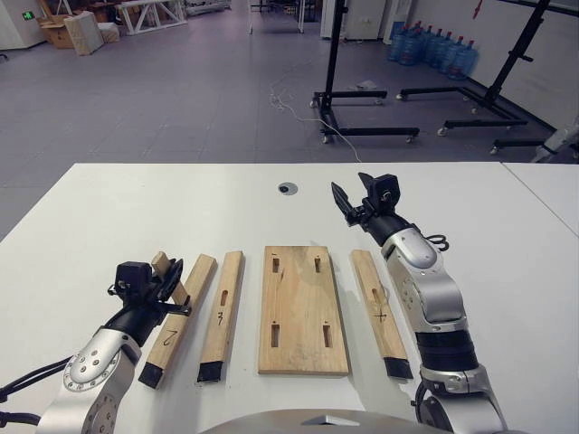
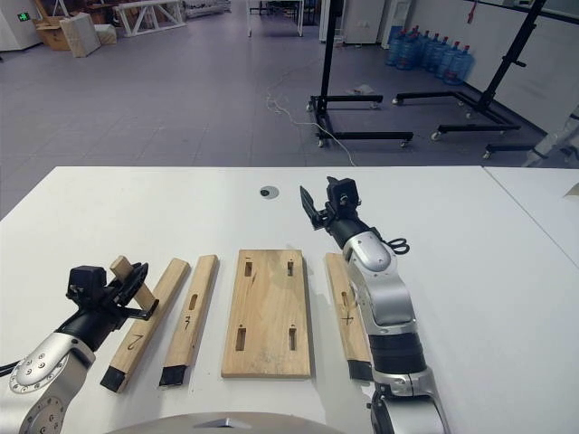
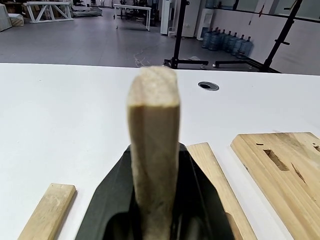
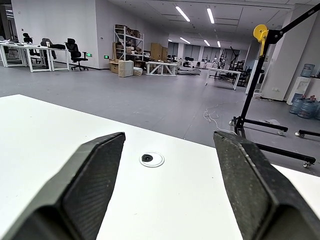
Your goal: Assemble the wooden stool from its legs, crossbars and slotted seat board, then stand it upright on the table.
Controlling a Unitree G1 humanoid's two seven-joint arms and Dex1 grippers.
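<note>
The slotted seat board [image 1: 301, 307] lies flat mid-table. Left of it lie two legs, one marked 2 [image 1: 178, 318] and one marked 3 [image 1: 223, 312]. A third leg [image 1: 380, 310] lies right of the board. My left gripper [image 1: 170, 277] hovers over the far end of the leg marked 2, shut on a short wooden crossbar [image 3: 154, 150] that sticks up between its black fingers [image 3: 112, 200]. My right gripper [image 1: 355, 195] stands open just beyond the right leg's far end, with nothing between its fingers [image 4: 85, 185].
A round grommet hole [image 1: 288, 189] sits in the white table [image 1: 109, 208] beyond the board. Black wheeled stands [image 1: 362, 108] and water bottles [image 1: 434, 45] are on the floor far behind the table.
</note>
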